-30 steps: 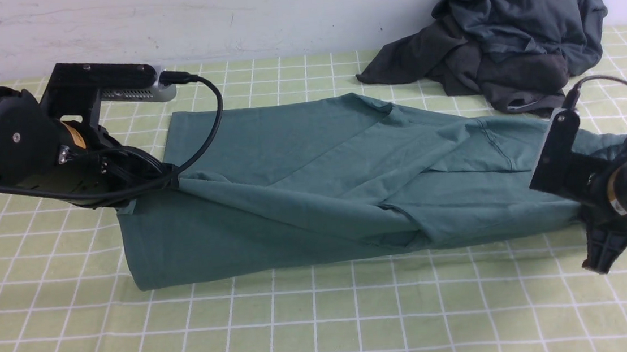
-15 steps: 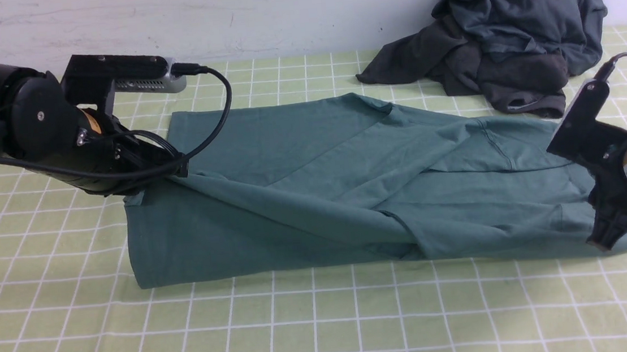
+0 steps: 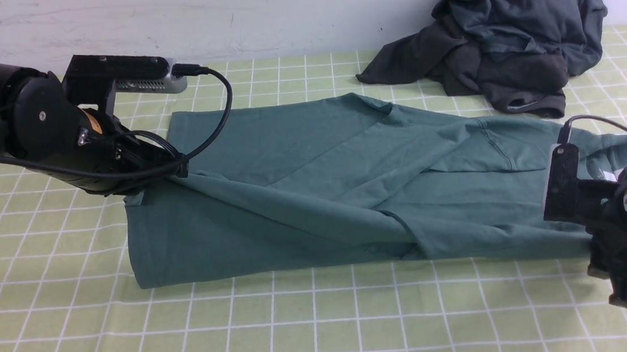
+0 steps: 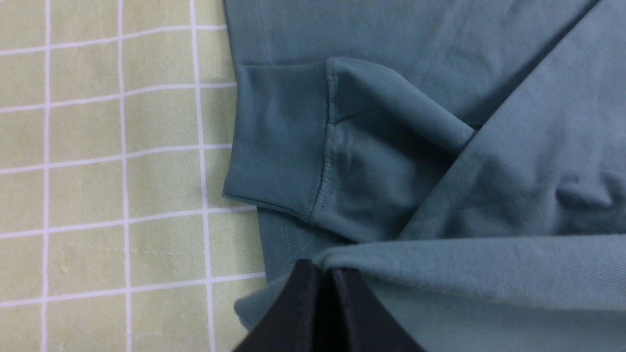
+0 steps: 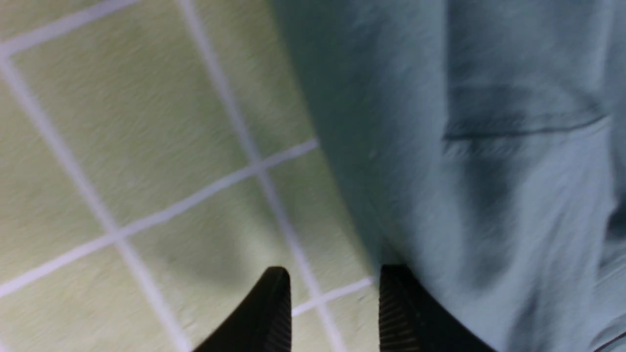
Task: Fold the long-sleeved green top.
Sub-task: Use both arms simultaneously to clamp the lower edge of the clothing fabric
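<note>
The green top (image 3: 304, 199) lies half-folded on the counter (image 3: 304, 324), left tool (image 4: 323, 281) pinching a fold at one end, right tool (image 5: 332, 288) spread and empty beside the other, so a one-sided pull could skew the fold.

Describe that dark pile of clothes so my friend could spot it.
Start at the green checked tablecloth and look to its far right corner, against the pale wall. A crumpled charcoal-grey clothing heap sits there, bunched, unlike the teal-green top spread out nearer.

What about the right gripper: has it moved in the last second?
Yes. The right gripper has pulled back towards the camera, off the green top's near edge, over the checked tablecloth.
</note>
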### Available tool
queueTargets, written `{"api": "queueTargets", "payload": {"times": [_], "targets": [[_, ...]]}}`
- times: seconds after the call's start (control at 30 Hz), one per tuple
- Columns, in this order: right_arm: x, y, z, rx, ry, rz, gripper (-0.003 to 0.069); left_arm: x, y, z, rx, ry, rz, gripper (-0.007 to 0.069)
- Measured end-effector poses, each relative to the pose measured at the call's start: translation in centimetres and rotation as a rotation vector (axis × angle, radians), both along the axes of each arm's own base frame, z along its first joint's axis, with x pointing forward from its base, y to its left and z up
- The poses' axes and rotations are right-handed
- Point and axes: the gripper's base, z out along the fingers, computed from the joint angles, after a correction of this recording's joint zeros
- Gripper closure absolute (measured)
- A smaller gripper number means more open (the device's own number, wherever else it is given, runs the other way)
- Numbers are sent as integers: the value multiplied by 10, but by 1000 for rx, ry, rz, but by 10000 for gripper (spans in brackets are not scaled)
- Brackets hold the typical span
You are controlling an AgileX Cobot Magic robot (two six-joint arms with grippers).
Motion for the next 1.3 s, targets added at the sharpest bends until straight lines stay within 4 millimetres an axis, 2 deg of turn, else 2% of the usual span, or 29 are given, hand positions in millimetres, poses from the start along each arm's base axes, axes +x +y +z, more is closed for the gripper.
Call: {"api": "queueTargets", "payload": {"times": [0.2, 0.43, 0.57, 0.67, 0.73, 0.87, 0.97, 1.13, 1.3], "targets": [[12, -2, 1, -36, -135, 66, 410, 0, 0, 0, 1, 0, 0, 625], [14, -3, -11, -45, -106, 70, 415, 0, 0, 0, 1, 0, 0, 625], [15, -2, -11, -42, -112, 71, 500, 0, 0, 0, 1, 0, 0, 625], [14, -3, -11, -25, -110, 24, 636, 0, 0, 0, 1, 0, 0, 625], [15, -4, -9, -19, -100, -25, 659, 0, 0, 0, 2, 0, -1, 625], [24, -7, 6, -32, -78, -122, 671, 1, 1, 2, 17, -7, -6, 625], [45, -7, 39, -35, -128, -180, 672, 5, 0, 10, 13, -33, -6, 625], [62, -3, 72, 57, -171, -245, 673, 14, -2, 18, 11, -59, -7, 625], [50, 3, 62, 128, -23, -223, 673, 19, -3, 11, 22, -30, -7, 625]]}}
